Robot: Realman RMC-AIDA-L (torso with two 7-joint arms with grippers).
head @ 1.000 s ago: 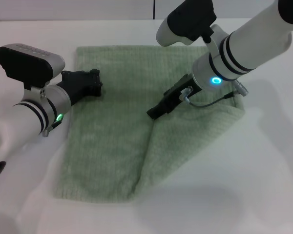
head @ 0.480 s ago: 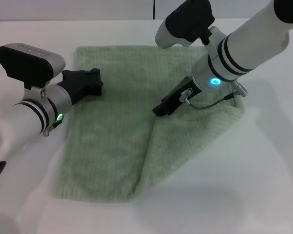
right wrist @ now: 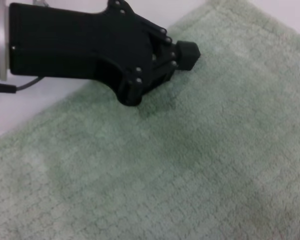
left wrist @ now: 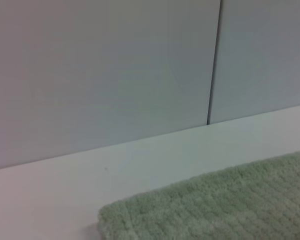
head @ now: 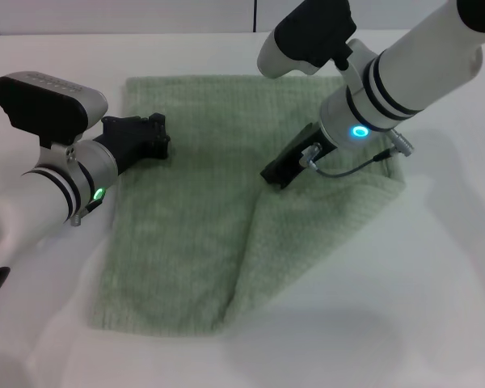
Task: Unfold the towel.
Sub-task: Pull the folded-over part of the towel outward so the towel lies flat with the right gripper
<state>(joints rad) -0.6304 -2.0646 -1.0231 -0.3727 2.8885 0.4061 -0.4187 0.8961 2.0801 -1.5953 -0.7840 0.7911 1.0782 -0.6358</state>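
1. Towel lies on the white table, mostly flat, with its right part still doubled: a diagonal flap runs from near the middle down to the near edge, and the right corner bunches up beside the right arm.
2. Left gripper rests low on the towel's left side, near the far-left corner. In the right wrist view it shows its fingers drawn together at the tip, pressing onto the cloth; whether any fabric is pinched between them I cannot tell.
3. Right gripper sits at the upper end of the diagonal fold, tip down on the cloth. Whether its jaws are open or closed I cannot tell.
4. Step in hand, as I judge it: the left side is pinned while the right arm works the folded flap, so the unfolding looks partly done.
5. Next move likely calls for a firm hold on the flap's edge, then a pull out to the right and toward the near side, with the left side held down so the whole towel does not slide.
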